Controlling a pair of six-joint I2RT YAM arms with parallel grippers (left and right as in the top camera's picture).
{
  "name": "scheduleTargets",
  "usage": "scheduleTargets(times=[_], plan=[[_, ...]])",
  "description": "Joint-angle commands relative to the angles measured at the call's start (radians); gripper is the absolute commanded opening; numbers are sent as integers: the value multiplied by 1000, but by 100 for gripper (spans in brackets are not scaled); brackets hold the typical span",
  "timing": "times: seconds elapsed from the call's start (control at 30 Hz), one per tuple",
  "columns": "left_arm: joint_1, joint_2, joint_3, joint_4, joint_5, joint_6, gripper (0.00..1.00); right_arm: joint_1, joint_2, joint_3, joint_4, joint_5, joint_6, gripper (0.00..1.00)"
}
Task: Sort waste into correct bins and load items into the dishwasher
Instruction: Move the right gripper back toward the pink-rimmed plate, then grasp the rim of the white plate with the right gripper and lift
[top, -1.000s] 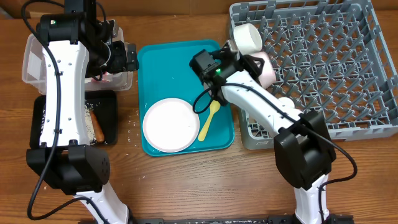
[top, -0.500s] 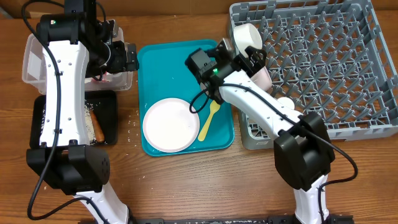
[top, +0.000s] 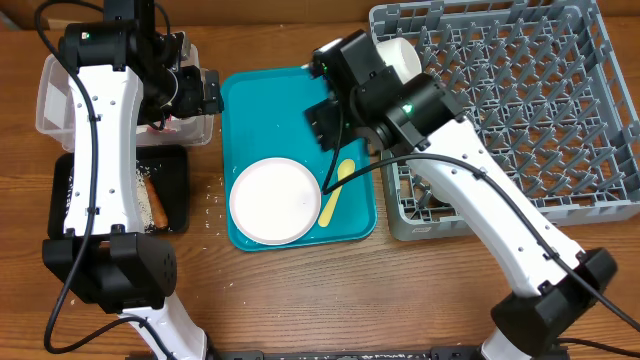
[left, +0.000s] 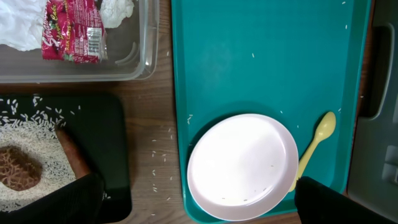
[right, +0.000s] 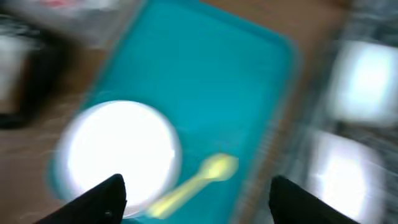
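Note:
The round white plate (top: 272, 200) and pale yellow spoon (top: 335, 190) lie on the teal tray (top: 270, 100). My right gripper (top: 322, 125) hangs open and empty above the tray; its blurred wrist view shows the plate (right: 118, 155) and the spoon (right: 193, 183) between the fingers (right: 202, 202). My left gripper (top: 205, 92) is open and empty (left: 199, 205) beside the clear tub (left: 146, 37), which holds the napkin (left: 18, 25) and red wrapper (left: 68, 28). The black tray (left: 115, 143) holds rice, the brown lump (left: 18, 168) and the sausage stick (left: 71, 152). A white bowl (top: 395, 55) sits in the grey rack (top: 520, 100).
Loose rice grains (left: 165, 171) lie on the wood between the black tray and the teal tray. The rack's left wall (top: 400, 215) stands right beside the teal tray. My right arm's white links cross over the middle of the rack's front edge.
My right gripper has left the rack's left edge and swung left and up over the teal tray. The left arm has not moved.

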Motion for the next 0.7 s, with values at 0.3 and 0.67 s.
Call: scheduleTargets(times=[0.3, 0.67], plan=[[-2, 1, 3, 0, 11, 12, 100, -5, 45, -492, 381, -246, 349, 56], [-2, 1, 3, 0, 11, 12, 100, -3, 111, -615, 506, -190, 607, 54]])
